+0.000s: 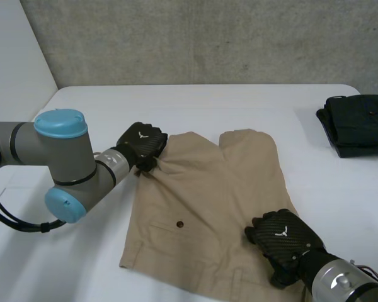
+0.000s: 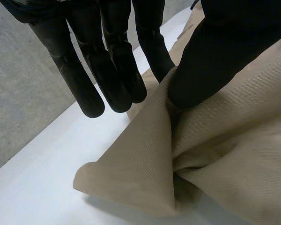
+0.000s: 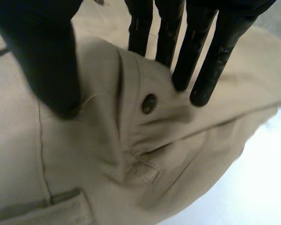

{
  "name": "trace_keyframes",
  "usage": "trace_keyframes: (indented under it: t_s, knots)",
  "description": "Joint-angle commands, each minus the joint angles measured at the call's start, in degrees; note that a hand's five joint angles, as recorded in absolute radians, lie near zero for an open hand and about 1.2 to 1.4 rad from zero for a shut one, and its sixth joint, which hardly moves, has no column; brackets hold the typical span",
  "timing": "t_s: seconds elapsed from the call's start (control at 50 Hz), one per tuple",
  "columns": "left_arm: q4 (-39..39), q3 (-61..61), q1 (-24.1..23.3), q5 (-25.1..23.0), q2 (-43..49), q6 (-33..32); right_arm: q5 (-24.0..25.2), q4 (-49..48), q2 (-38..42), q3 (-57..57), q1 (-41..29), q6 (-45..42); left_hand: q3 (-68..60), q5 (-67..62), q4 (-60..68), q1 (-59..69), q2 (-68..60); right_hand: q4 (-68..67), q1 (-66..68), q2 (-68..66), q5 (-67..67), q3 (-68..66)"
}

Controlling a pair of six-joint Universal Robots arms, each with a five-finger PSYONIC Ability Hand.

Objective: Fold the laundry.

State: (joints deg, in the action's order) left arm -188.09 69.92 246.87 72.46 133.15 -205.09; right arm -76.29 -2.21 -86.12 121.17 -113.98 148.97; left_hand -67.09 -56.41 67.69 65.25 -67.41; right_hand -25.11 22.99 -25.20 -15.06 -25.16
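The shorts (image 1: 208, 195) are woven of matt, finely ribbed cloth. The table (image 1: 195, 107) is finished smooth and matt; the wall (image 1: 208, 38) is left as rough concrete. The left hand (image 2: 225, 51) is cased in black, carbon-fibre-patterned shell.

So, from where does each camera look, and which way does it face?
Head view: behind and between the arms, facing down at the table; the left arm, left robot hand and right robot hand show.
Left wrist view: on the left wrist, facing along the palm; that robot hand pinches a corner of the shorts.
Right wrist view: on the right wrist, facing along the palm; that robot hand pinches cloth beside a button.
Shared: all views show the shorts.
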Motion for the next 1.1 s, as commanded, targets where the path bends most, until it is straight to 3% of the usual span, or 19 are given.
trace_keyframes:
  t_s: [0.02,0.18,0.36,0.54,0.6,0.62,0.64,0.68,0.76,0.92,1.0,1.1]
  knots:
    - [0.3,0.3,-0.3,4.1,-1.0,0.0,-3.9,-3.7,5.3,-1.8,0.7,-1.0,-12.9,-13.6,12.3,14.7,-12.6,-54.9,57.0,-54.8,-54.9,-54.8]
    - [0.9,2.7,-0.2,8.8,-9.6,0.2,-4.4,-3.9,5.1,-13.4,0.9,-6.1,-12.9,-13.6,12.3,14.7,-12.6,-54.9,57.0,-54.8,-54.9,-54.8]
    - [2.7,11.7,-0.9,9.5,-24.8,1.1,-3.8,-4.8,6.1,-32.7,0.6,-12.6,-12.9,-13.6,12.3,14.7,-12.6,-54.9,57.0,-54.8,-54.9,-54.8]
    - [2.8,20.4,-3.3,9.6,-29.6,9.1,-3.3,-6.9,24.7,-52.3,0.9,-24.3,-12.9,-13.6,12.3,14.7,-12.6,-54.9,57.0,-54.8,-54.9,-54.8]
    - [2.8,22.1,-5.2,9.5,-28.8,12.8,-3.0,-7.1,28.6,-55.6,1.6,-29.4,4.7,4.0,-5.3,-2.8,5.0,-52.8,54.9,-52.7,-52.8,-52.7]
    - [2.8,22.3,-5.5,9.6,-28.5,13.3,-3.3,-7.1,30.8,-57.2,2.3,-32.9,11.1,10.4,-11.7,-9.2,11.4,-21.8,23.9,-21.7,-21.8,-21.7]
    - [2.8,22.3,-6.0,9.8,-27.4,14.0,-3.8,-7.3,31.4,-57.7,2.6,-34.3,26.8,26.1,-27.4,-24.9,27.1,-6.8,8.9,-6.7,-6.9,-6.8]
    - [2.8,21.9,-6.3,10.2,-25.8,14.1,-4.4,-7.5,31.9,-58.1,2.7,-35.4,35.0,34.3,-35.6,-33.1,35.3,15.1,-13.0,15.2,15.1,15.2]
    - [2.8,21.3,-5.9,11.8,-24.7,14.4,-7.0,-6.5,29.8,-55.1,2.0,-29.8,38.9,38.2,-39.5,-37.0,39.2,15.1,-13.0,15.2,15.1,15.2]
    - [3.1,23.2,-4.5,14.7,-25.6,14.0,-8.5,4.7,13.1,-41.1,1.6,-2.9,47.5,46.8,-48.1,-45.6,47.8,15.1,-13.0,15.2,15.1,15.2]
    - [2.9,25.6,-4.3,14.9,-25.8,14.0,-7.6,10.1,9.0,-34.5,1.2,6.4,51.0,50.3,-51.6,-49.1,51.3,11.4,-9.2,11.4,11.3,11.4]
    - [2.6,26.7,-3.1,14.7,-24.8,13.9,-6.1,11.9,7.2,-26.5,1.1,8.9,51.0,50.3,-51.6,-49.1,51.3,11.0,-8.9,11.1,10.9,11.0]
